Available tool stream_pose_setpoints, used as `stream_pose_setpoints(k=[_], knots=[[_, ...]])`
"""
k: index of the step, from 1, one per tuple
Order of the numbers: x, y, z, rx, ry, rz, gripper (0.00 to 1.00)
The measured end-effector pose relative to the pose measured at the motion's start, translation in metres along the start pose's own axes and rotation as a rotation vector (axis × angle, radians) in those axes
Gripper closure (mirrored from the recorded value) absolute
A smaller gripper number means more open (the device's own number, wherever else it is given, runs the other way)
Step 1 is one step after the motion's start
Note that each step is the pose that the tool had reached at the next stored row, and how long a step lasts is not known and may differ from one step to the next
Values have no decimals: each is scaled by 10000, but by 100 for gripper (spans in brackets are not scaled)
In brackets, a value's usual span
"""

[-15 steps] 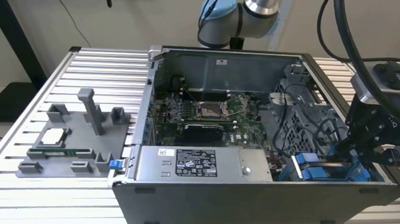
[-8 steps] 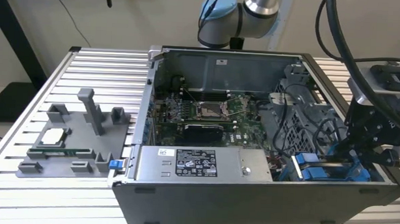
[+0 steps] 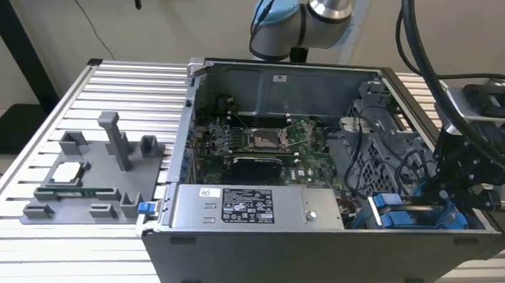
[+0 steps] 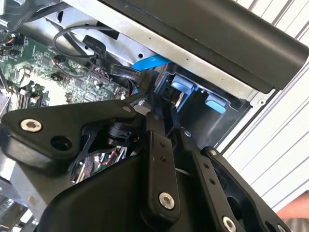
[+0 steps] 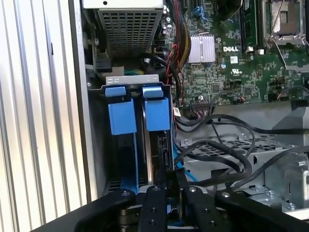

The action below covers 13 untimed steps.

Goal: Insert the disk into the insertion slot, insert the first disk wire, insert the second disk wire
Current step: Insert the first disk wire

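Disk, silver-grey drive in blue caddy (image 5: 157, 113), in grey metal slot (image 5: 130, 77) at case (image 3: 315, 266) corner; black gripper (image 5: 170, 180) near-closed, hold unclear; could snag black cables (image 5: 219, 145).

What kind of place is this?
Probably a robot lab or test workshop: a grey-and-blue robot arm reaches over an open dark grey metal computer case on a ribbed aluminium table.
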<state>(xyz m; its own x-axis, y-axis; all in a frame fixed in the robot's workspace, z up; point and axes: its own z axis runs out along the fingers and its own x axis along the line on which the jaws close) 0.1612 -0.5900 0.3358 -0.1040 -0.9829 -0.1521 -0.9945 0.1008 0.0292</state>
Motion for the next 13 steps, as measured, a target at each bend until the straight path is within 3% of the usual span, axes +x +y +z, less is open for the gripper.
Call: stream_pose_setpoints(k=[6, 7, 9, 13], knots=[[9, 4, 55, 18, 9, -1, 100], [10, 6, 61, 15, -5, -1, 0], [9, 13, 45, 16, -10, -1, 0], [-17, 25, -120, 17, 0, -3, 0]])
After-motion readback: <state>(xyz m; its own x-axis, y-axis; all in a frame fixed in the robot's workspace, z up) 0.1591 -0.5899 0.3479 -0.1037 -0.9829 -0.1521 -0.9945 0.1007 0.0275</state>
